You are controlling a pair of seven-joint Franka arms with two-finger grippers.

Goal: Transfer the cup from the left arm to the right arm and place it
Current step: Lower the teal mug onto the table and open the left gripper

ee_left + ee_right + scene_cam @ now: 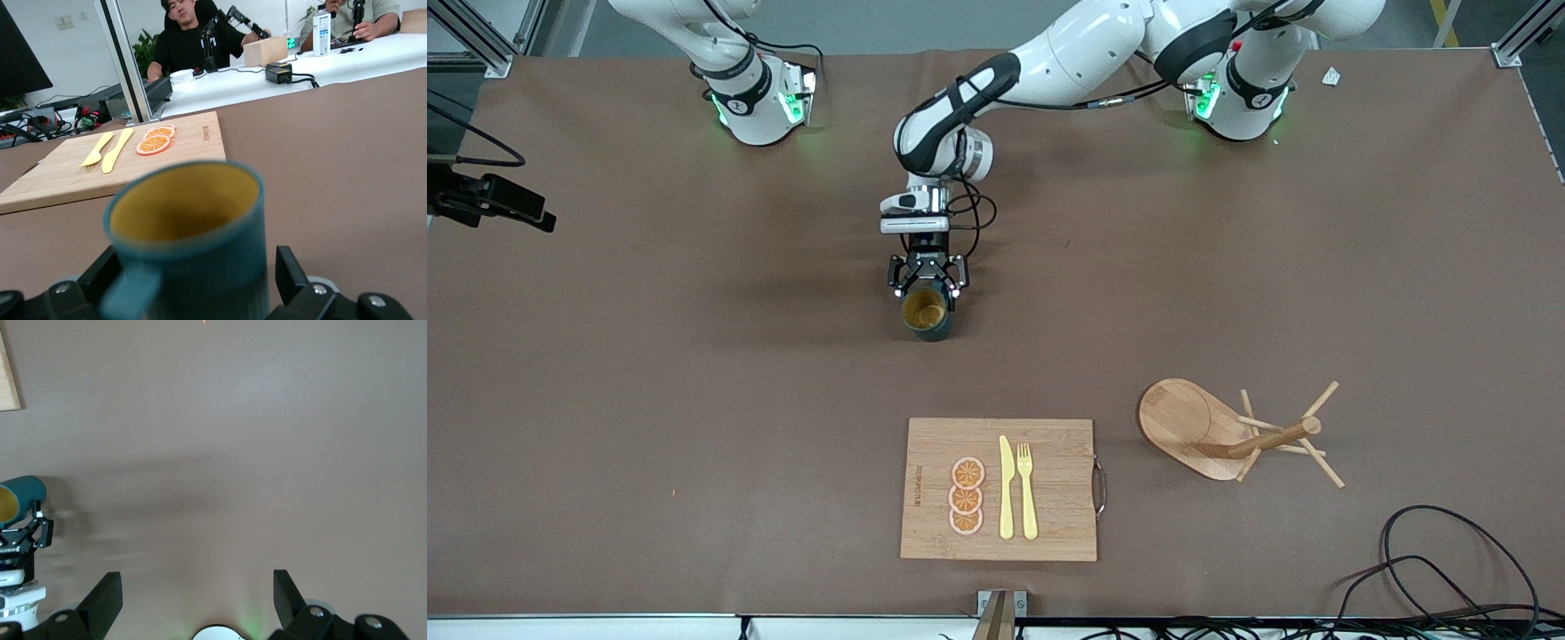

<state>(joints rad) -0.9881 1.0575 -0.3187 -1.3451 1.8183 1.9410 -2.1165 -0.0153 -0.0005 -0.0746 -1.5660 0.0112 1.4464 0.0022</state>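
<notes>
The dark teal cup (926,313) with a mustard-yellow inside stands upright on the brown table (694,373), near its middle. My left gripper (927,297) reaches around it from the side, open, with a finger on each side of the cup's body. In the left wrist view the cup (193,247) fills the space between the fingers (288,270), a gap shows at one side, and the handle points back toward the wrist. My right gripper (195,579) hangs open over bare table with nothing between its fingers. Its view shows the cup (19,497) far off at the edge.
A wooden cutting board (1049,524) with orange slices (967,496), a yellow knife (1006,487) and a fork (1027,489) lies nearer the front camera than the cup. A wooden mug tree (1209,431) stands upright toward the left arm's end. Cables (1449,569) coil at that corner.
</notes>
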